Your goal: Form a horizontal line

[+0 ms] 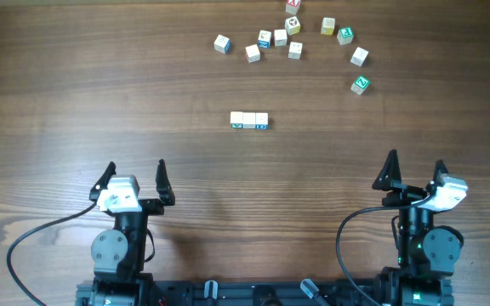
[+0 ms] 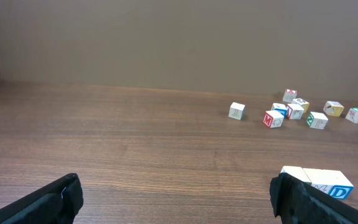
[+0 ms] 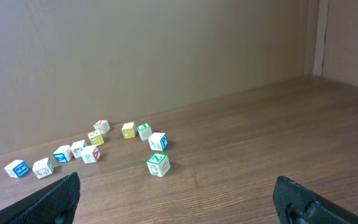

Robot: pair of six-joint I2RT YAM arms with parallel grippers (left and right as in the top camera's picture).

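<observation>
Three small white letter cubes touch edge to edge as a horizontal line (image 1: 249,121) at the table's middle. The left wrist view catches that row (image 2: 319,180) at lower right, partly behind the left gripper's right fingertip (image 2: 291,196). My left gripper (image 1: 134,180) rests near the front edge, left of the row, open and empty. My right gripper (image 1: 415,174) stands at the front right, also open with nothing between its fingers. In the wrist views the left gripper (image 2: 176,199) and right gripper (image 3: 176,196) frame bare wood.
Several loose letter cubes (image 1: 281,37) lie scattered at the table's far side. A green Z cube (image 1: 361,84) sits apart at the right, also in the right wrist view (image 3: 158,164). A brown wall (image 2: 166,43) backs the table.
</observation>
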